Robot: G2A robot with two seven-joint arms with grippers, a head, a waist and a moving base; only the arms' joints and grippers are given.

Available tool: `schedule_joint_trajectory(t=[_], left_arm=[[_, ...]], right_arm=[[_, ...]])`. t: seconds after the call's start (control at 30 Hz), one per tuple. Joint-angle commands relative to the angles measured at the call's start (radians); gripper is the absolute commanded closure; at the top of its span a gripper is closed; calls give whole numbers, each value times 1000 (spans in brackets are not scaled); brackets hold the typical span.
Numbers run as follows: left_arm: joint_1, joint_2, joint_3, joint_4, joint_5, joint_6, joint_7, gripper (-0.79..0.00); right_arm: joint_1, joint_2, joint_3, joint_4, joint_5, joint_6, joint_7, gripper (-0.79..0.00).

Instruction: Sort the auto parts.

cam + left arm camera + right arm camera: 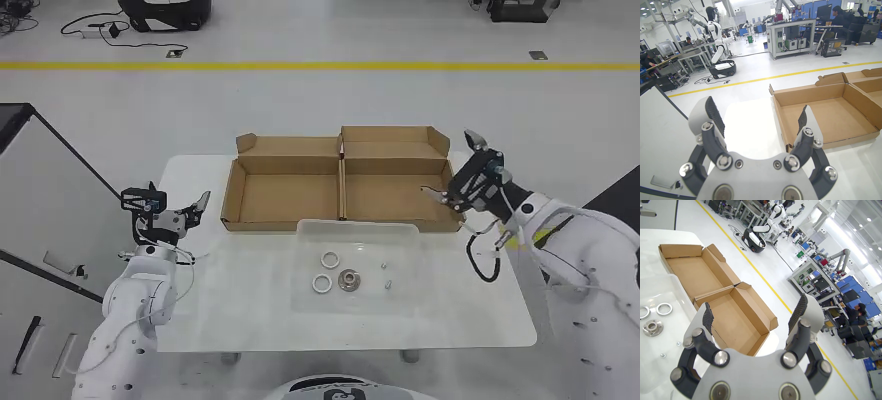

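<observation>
Table (250,320), white, bearing all items. Box (285,195), cardboard, open, nothing in it, at the far side; second box (395,195), alike, touching it on the right. Tray (356,224), clear plastic, just in front of both boxes, holding the parts. Left gripper (757,103), jaws spread, holding nothing, raised beside the table's left edge, well apart from the tray. Right gripper (755,300), likewise spread and unladen, by the second box's right end, the nearer of the two to the parts. Hub (349,279), flanged metal, mid-tray. Rings (329,259), two, pale, just left of the hub, one behind the other. Fasteners (384,266), two, right of the hub; kind too small to tell. Handling note, by judgement: no part is sorted yet, so the step is a first pick. It is best taken one part at a time, coming straight down with jaws wide. Rings and hub lie flat, so closing across the outer rim should hold better than pinching an edge. Hub and near ring sit close, so start with an outlying piece to avoid knocking a neighbour. Like parts go to one box.
</observation>
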Motion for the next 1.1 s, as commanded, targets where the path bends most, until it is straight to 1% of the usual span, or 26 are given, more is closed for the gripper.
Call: schedule_joint_trajectory(t=[0.0, 0.17, 0.37, 0.4, 0.47, 0.6, 0.77, 0.93, 1.07], left_arm=[[0, 0, 0, 0, 0, 0, 0, -785], [0, 0, 0, 0, 0, 0, 0, -785], [0, 0, 0, 0, 0, 0, 0, -785], [0, 0, 0, 0, 0, 0, 0, -785], [0, 0, 0, 0, 0, 0, 0, -785], [0, 0, 0, 0, 0, 0, 0, -785], [0, 0, 0, 0, 0, 0, 0, -785], [0, 0, 0, 0, 0, 0, 0, -785], [0, 0, 0, 0, 0, 0, 0, -785]], right_arm=[[68, 4, -30, 36, 6, -42, 33, -785], [192, 10, -119, 94, 43, -132, 119, -785], [270, 22, -203, 119, 154, -256, 281, -785], [281, 26, -216, 119, 178, -262, 314, -785], [295, 37, -248, 122, 203, -255, 334, -785], [327, 75, -317, 128, 206, -250, 339, -785], [386, 134, -416, 134, 241, -242, 347, -785], [489, 204, -537, 150, 286, -242, 347, -785], [591, 257, -661, 169, 349, -246, 343, -785]])
